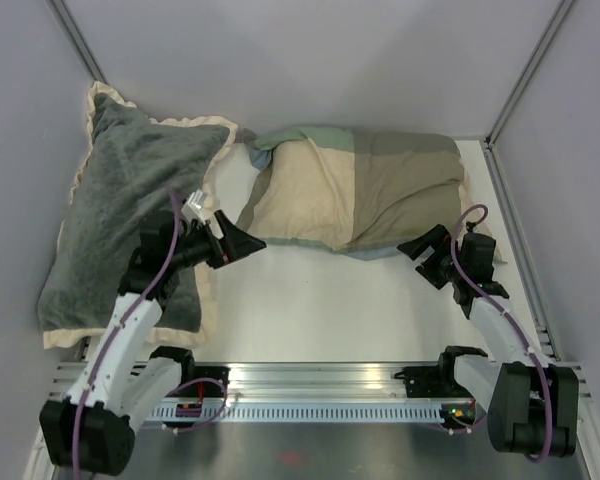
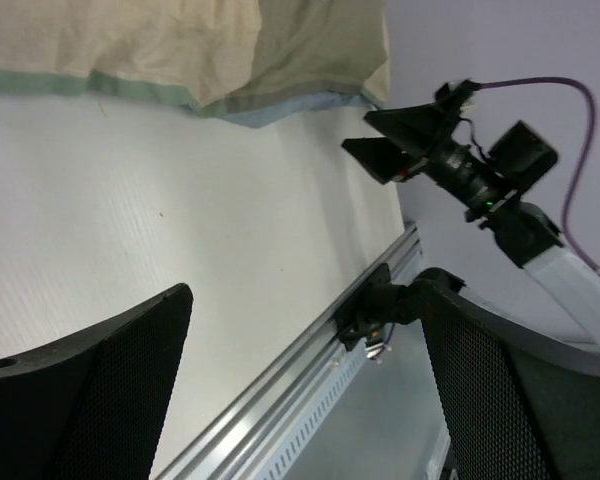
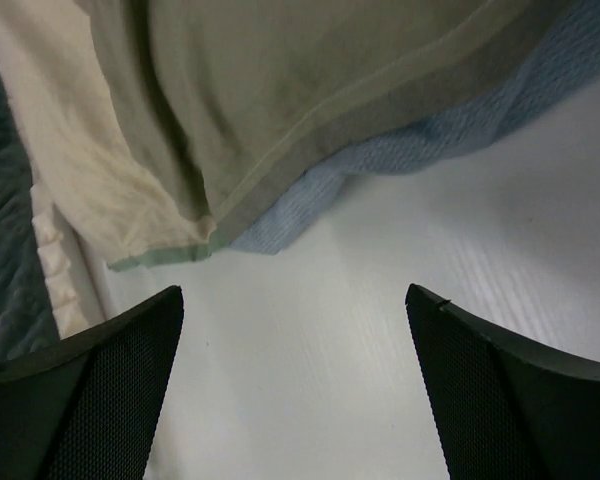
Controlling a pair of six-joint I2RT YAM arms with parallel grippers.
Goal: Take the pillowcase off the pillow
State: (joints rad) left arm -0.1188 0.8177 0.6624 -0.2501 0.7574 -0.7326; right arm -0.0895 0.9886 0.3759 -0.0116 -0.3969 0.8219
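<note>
A grey pillow (image 1: 120, 200) is lying at the left of the table (image 1: 310, 310). The left gripper (image 1: 248, 243) is hovering wide open just beside the pillowcase (image 1: 355, 190), which is lying empty across the back. The right gripper (image 1: 423, 256) is gaping wide near its right corner, holding nothing.

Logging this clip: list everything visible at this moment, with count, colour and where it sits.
pillowcase: one, beige and sage-green blocks with a grey-blue edge, empty, far centre of the table.
plush pillow: one, dark grey with cream ruffle, left side, beside the pillowcase.
table: one, white, under both.
rail: one, silver, along the near edge.
walls: three, pale grey, left, back and right.
left gripper: one, black, open, empty, by the pillowcase's left end.
right gripper: one, black, open, empty, by its right end.
</note>
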